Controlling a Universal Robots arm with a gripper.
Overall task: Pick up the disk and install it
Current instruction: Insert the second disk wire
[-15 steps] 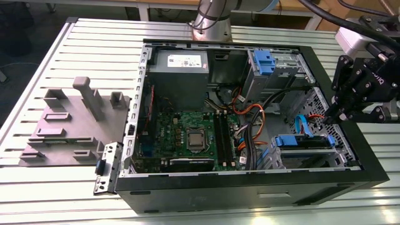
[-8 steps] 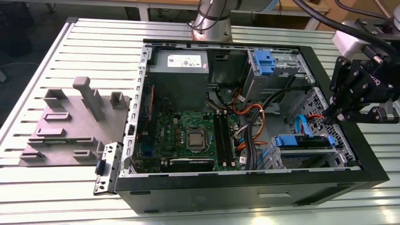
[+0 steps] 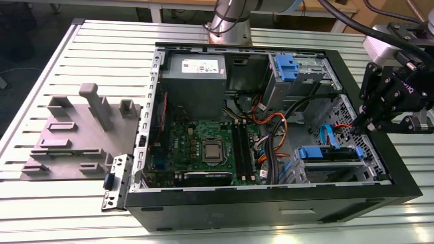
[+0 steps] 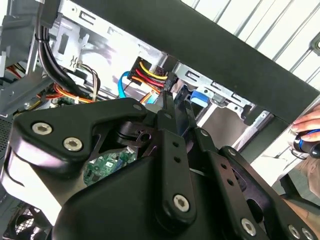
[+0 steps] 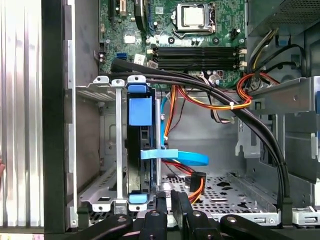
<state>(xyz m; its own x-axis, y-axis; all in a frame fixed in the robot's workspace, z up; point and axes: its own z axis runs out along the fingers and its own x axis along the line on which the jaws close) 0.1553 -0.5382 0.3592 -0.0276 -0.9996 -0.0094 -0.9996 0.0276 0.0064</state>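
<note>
While one open PC case (image 3: 352,201) lies on its side on a slatted table (image 3: 40,91), one black gripper (image 3: 371,118) hangs at the case's edge on the exterior view's right, w/ its body angled down toward the inside of the case. One disk (image 5: 139,150) w/ blue rails sits on edge in one metal drive cage (image 5: 100,150) near the case's front corner; in the exterior view it shows as blue tabs atop that cage (image 3: 318,152). Gripper's fingertips (image 5: 167,202) stand close together just beside the disk's near end, w/ nothing seen gripped between them; whether they touch it can't be told. In the second wrist view the fingers (image 4: 165,107) point at the blue rail (image 4: 199,96). Also counted: one motherboard (image 3: 203,147), one grey power-supply box (image 3: 193,68), a 2nd blue bracket (image 3: 286,68) in the upper bay, one grey fixture block (image 3: 74,132) beside the case. One person's hand (image 4: 306,131) rests on a small object outside the case.
</note>
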